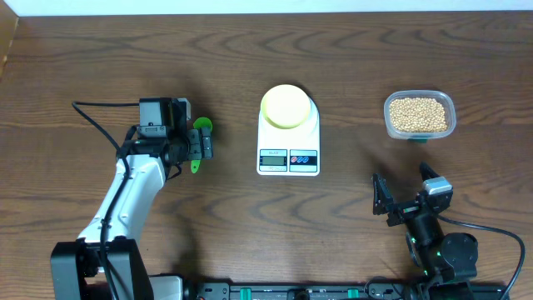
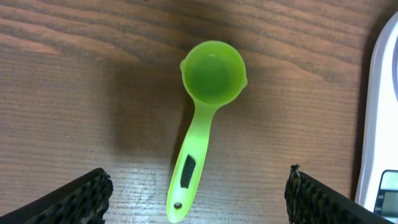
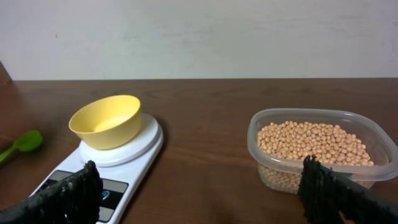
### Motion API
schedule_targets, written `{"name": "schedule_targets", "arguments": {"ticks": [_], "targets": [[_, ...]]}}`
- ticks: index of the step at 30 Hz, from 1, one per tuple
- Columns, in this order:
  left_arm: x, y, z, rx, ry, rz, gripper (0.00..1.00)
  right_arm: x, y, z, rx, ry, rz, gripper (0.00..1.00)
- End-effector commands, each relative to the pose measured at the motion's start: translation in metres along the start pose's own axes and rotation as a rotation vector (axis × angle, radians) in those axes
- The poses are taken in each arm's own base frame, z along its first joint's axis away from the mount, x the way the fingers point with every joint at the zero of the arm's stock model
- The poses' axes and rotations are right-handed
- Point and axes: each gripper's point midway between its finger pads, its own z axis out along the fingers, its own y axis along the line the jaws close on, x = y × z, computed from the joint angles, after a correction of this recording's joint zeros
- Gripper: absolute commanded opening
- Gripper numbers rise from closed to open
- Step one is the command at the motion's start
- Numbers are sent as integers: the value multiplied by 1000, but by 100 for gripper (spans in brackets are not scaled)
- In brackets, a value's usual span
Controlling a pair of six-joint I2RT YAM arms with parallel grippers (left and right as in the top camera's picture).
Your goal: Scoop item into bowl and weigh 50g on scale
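A pale yellow bowl point(image 1: 287, 106) stands empty on the white scale point(image 1: 289, 160) at the table's middle; both show in the right wrist view, bowl point(image 3: 106, 121) and scale point(image 3: 134, 152). Tan beans point(image 1: 417, 114) fill a clear tub point(image 1: 420, 132) at the right, also in the right wrist view point(image 3: 311, 142). A green scoop point(image 2: 202, 118) lies on the table left of the scale, empty. My left gripper point(image 2: 198, 198) is open, its fingers on either side of the scoop's handle end, not touching it. My right gripper point(image 1: 405, 193) is open and empty, near the front edge.
The scale's edge point(image 2: 376, 124) shows at the right of the left wrist view. The table's far edge meets a pale wall point(image 3: 199, 37). The left arm's cable point(image 1: 100, 112) loops over the table at the left.
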Motion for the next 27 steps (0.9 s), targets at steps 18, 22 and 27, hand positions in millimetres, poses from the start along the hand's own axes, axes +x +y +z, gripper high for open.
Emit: {"name": "schedule_targets", "arguments": {"ticks": [18,22,27], "targets": [[34,13,57,-22,136,-20,93,1,2,0,-7,0,8,99],[36,13,58,-23,143,-21,93,1,2,0,-7,0,8,99],[36,13,58,-23,142,-21,94,1,2,0,-7,0,8,99]]}}
